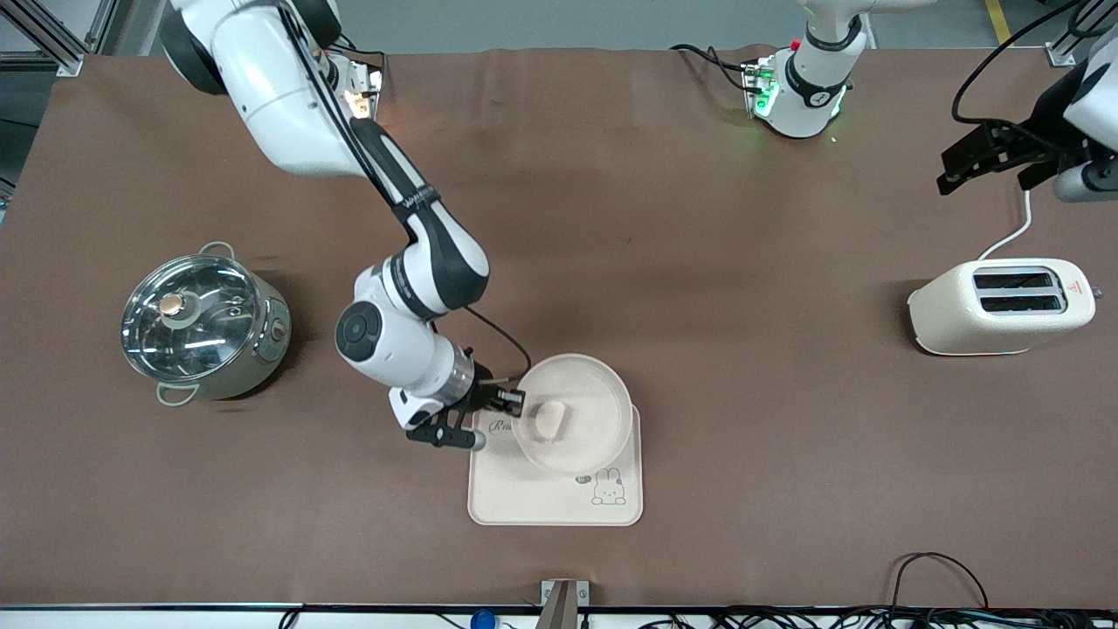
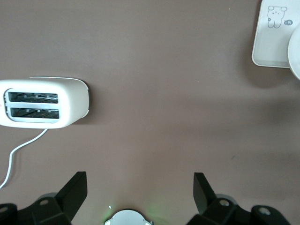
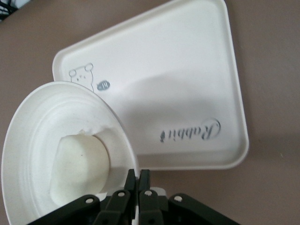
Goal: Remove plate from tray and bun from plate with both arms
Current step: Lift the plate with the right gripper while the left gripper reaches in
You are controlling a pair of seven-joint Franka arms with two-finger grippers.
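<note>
Item: plate [image 1: 583, 411], round, cream, raised rim; held over the tray [image 1: 559, 498], lifted clear of it, and carrying the bun [image 1: 550, 419] just inside the gripped edge. Grip: right gripper [image 1: 515, 402], fingers pinched together on the plate's rim at the side toward the right arm's end of the table; the right wrist view shows the rim [image 3: 126, 154] running straight into the closed fingertips [image 3: 138, 180], bun [image 3: 79, 164] beside them, tray [image 3: 187, 93] below. Step in hand, as judged: plate coming off tray, bun not yet removed. Next move calls for carrying the plate level past the tray's edge and setting it on the table [image 1: 742, 218], keeping the bun from sliding. Left gripper [image 1: 978, 166], fingers wide apart and empty, waits in the air over the table's end near the toaster [image 1: 1004, 306]; pot [image 1: 205, 323] stands toward the right arm's end
</note>
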